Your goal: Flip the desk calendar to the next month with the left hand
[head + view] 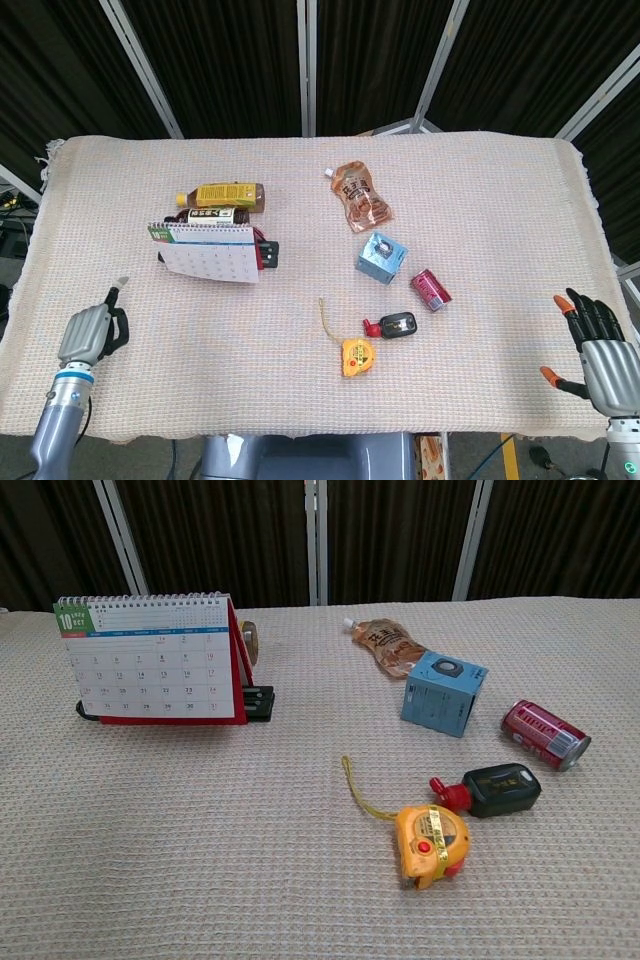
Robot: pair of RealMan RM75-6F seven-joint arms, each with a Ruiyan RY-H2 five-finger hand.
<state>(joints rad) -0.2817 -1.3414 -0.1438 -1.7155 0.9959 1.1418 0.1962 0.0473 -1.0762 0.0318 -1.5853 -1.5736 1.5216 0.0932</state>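
The desk calendar [208,252] stands upright on the left half of the table, its white month grid facing me; the chest view shows the calendar [150,660] with a green "10" tab, spiral binding on top and a red base. My left hand [92,332] hovers low at the table's near left edge, well in front and left of the calendar, fingers curled in and holding nothing. My right hand [598,350] sits at the near right corner with fingers spread, empty. Neither hand shows in the chest view.
Two bottles [222,196] lie right behind the calendar. To the right lie a brown pouch [360,196], a blue box [381,259], a red can [431,289], a black-and-red item [393,324] and a yellow tape measure [357,356]. A black object [260,702] sits at the calendar's right foot.
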